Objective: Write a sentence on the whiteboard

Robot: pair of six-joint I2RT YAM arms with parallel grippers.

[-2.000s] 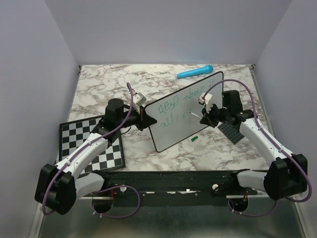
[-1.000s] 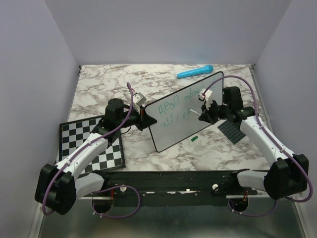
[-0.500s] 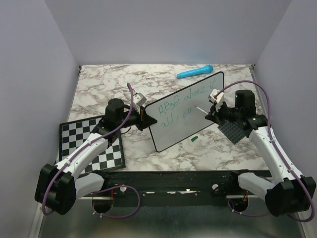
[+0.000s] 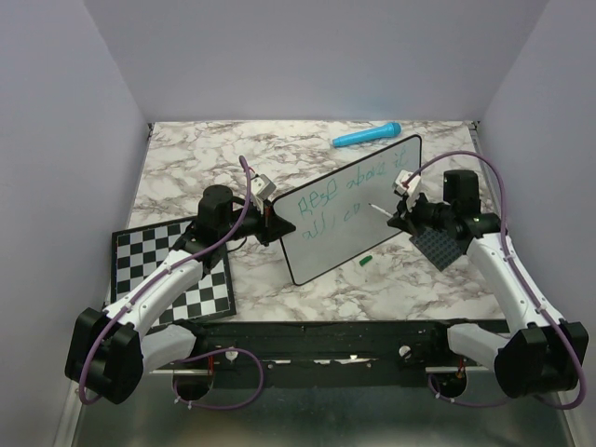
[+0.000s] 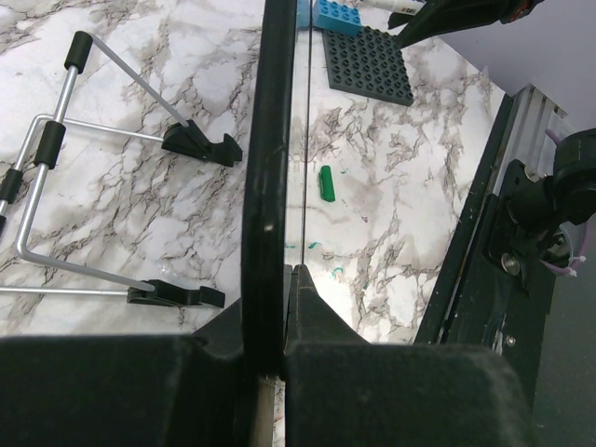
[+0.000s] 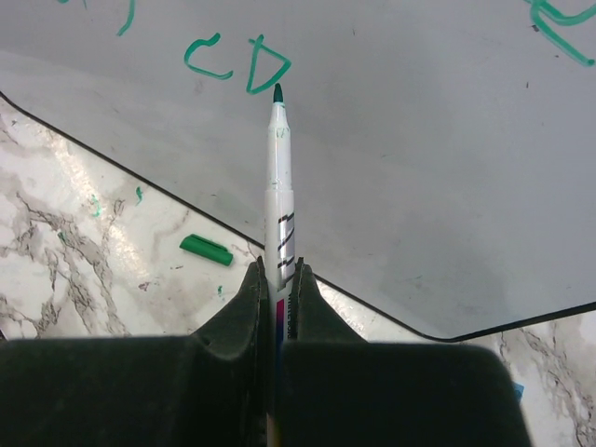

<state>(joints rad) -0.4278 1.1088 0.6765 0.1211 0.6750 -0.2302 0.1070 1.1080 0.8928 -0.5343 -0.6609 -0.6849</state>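
The whiteboard (image 4: 346,244) stands tilted at mid-table, and the sentence (image 4: 321,200) runs across it as two lines of green scribble. My left gripper (image 4: 271,222) is shut on the board's left rim, which shows as a black bar (image 5: 270,140) between the jaws of the left gripper (image 5: 284,279). My right gripper (image 4: 400,216) is shut on a white marker (image 6: 277,186). The marker's green tip points at the whiteboard (image 6: 419,140), just below the last green letters (image 6: 237,63). Whether the tip touches the board I cannot tell.
A green marker cap (image 4: 366,260) lies on the marble in front of the board. A dark studded plate (image 4: 436,247) lies under my right arm, a checkerboard (image 4: 172,270) under my left. A blue toy microphone (image 4: 367,136) lies at the back. A wire stand (image 5: 93,168) sits behind the board.
My right arm has shifted slightly to the right and moved the marker on along the second line. The left gripper and the board have not moved.
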